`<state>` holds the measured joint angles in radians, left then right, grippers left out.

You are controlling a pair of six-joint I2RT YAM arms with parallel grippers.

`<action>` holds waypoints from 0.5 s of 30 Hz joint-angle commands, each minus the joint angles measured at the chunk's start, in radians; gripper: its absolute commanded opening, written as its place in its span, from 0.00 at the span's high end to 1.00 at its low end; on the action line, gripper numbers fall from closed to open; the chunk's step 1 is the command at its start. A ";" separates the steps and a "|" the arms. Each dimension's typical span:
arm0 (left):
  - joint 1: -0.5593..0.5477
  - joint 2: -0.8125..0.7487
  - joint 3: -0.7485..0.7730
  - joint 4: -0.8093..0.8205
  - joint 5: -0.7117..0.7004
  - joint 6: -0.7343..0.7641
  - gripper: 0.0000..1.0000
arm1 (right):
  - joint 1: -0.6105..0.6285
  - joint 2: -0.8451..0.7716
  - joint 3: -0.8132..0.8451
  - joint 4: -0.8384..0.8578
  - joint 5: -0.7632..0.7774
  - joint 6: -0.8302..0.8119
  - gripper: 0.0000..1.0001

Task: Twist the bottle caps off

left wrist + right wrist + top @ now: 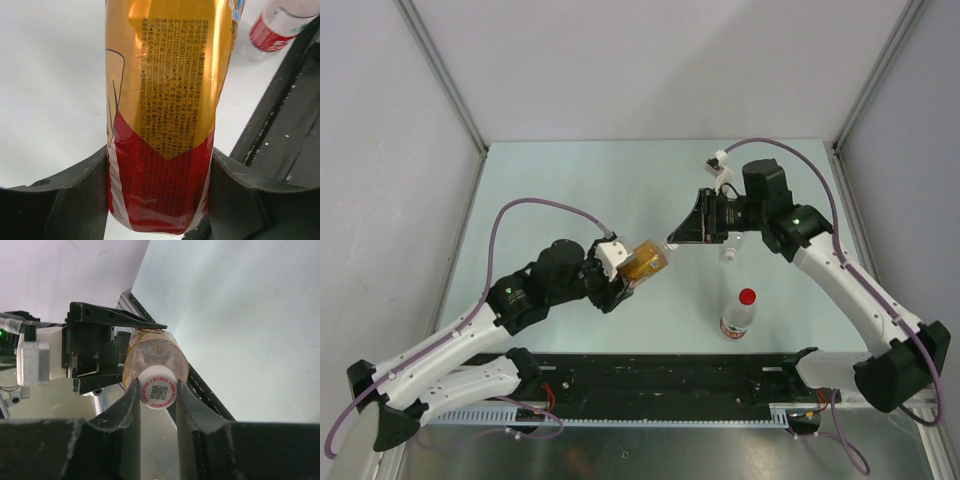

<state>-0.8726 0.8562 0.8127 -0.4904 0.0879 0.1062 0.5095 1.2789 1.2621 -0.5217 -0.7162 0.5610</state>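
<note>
My left gripper (623, 276) is shut on the base of the amber bottle (647, 261) and holds it tilted above the table; the left wrist view shows its gold and red label (165, 100) between the fingers (65, 200). My right gripper (674, 240) is shut on that bottle's white cap (158, 391), which has a printed code on top; the fingers (131, 405) press both sides of it. A bottle with a red-and-white label (736, 322) and a red cap (748, 296) stands upright on the table, apart from both grippers. A small clear bottle (728, 251) lies on its side, partly hidden under the right arm.
A black rail (660, 375) runs along the near table edge between the arm bases. Grey walls close the table at the left, back and right. The labelled bottle also shows at the top right of the left wrist view (280, 25).
</note>
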 commanded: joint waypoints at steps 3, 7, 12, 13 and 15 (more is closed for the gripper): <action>-0.003 0.003 0.072 0.014 0.228 -0.040 1.00 | 0.012 -0.129 -0.022 0.135 -0.056 -0.055 1.00; -0.003 0.001 0.100 0.022 0.338 -0.057 1.00 | 0.011 -0.180 -0.025 0.104 -0.062 -0.122 1.00; -0.004 -0.007 0.129 0.032 0.477 -0.084 1.00 | 0.012 -0.243 -0.042 0.086 -0.093 -0.215 1.00; -0.004 -0.004 0.136 0.032 0.508 -0.091 1.00 | 0.013 -0.259 -0.047 0.093 -0.108 -0.231 1.00; -0.003 0.004 0.149 0.034 0.582 -0.097 1.00 | 0.015 -0.291 -0.055 0.108 -0.138 -0.258 1.00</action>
<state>-0.8639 0.8574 0.8948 -0.4934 0.3927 0.0154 0.5114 1.0443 1.2179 -0.4984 -0.7708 0.3878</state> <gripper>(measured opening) 0.670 0.293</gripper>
